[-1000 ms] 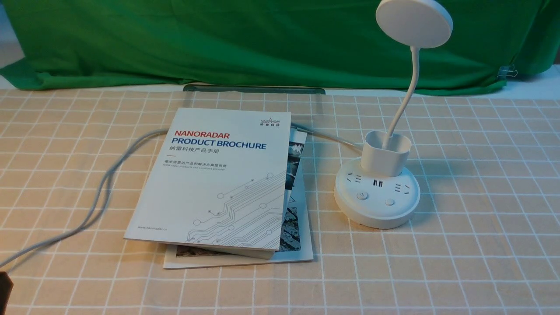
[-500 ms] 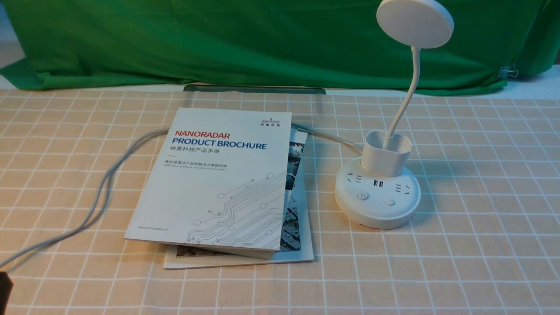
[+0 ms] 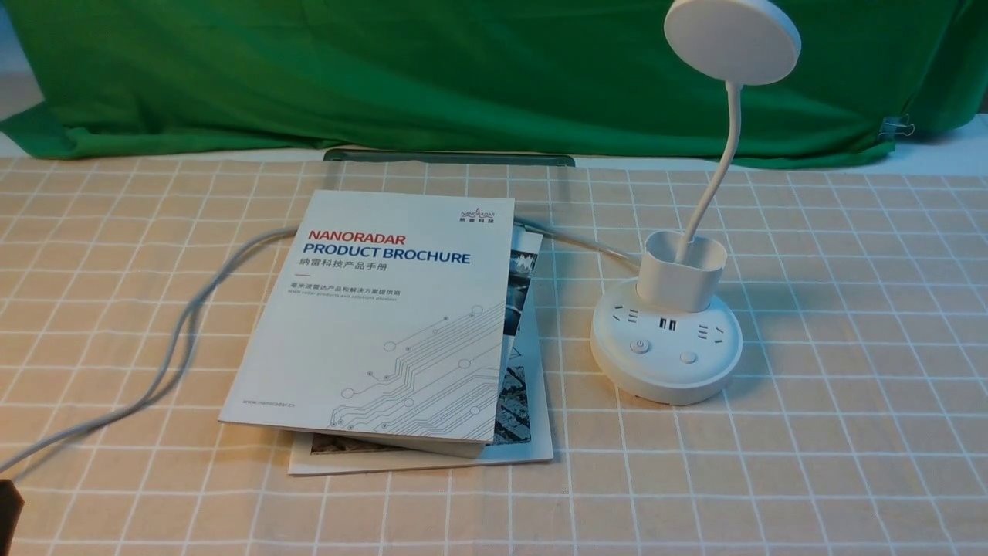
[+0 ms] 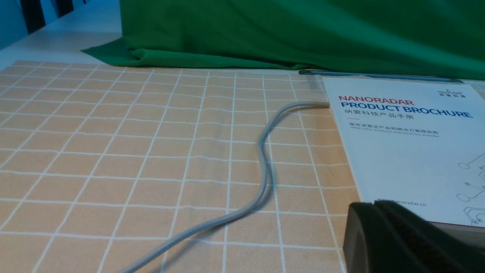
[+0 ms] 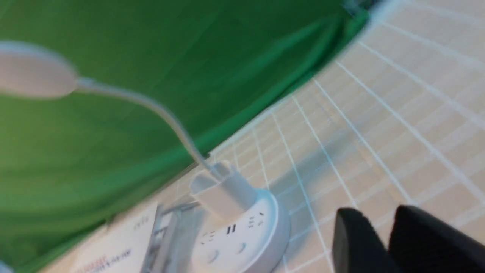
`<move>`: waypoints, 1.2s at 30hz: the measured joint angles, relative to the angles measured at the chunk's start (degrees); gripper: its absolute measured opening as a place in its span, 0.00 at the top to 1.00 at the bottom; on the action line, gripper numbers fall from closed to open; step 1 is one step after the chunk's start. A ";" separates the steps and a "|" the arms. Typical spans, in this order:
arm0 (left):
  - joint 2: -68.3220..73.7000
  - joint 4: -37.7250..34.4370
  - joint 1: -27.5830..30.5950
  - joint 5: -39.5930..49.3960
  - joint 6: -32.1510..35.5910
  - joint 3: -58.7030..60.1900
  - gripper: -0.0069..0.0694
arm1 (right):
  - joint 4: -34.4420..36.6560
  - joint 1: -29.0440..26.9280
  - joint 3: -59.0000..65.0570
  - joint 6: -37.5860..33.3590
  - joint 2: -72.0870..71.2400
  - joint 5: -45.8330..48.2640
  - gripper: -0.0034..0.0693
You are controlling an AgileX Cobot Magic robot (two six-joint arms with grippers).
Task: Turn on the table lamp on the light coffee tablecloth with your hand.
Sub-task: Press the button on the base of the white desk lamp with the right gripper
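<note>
The white table lamp (image 3: 665, 363) stands right of centre on the checked tan tablecloth (image 3: 849, 432). Its disc head (image 3: 732, 40) is up on the bent neck and its two buttons (image 3: 639, 346) face the front. The head looks unlit. My left gripper (image 4: 373, 204) is shut and empty. It is well above the table, left of the brochure, and shows as a dark tip at the front view's bottom left (image 3: 8, 506). My right gripper (image 5: 375, 214) is out of the front view. In the blurred right wrist view it hovers beside the lamp base (image 5: 242, 239), its tips a narrow gap apart.
A stack of brochures (image 3: 386, 309) lies left of the lamp. The lamp's grey cable (image 3: 185, 324) runs from under the stack to the front left edge. A green backdrop cloth (image 3: 463, 69) and a dark flat strip (image 3: 448, 157) line the back.
Nothing in the front view has moved.
</note>
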 joint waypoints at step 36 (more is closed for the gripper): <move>0.00 0.00 0.00 0.00 0.00 0.00 0.88 | -4.37 21.88 -62.90 -48.79 94.67 29.26 0.91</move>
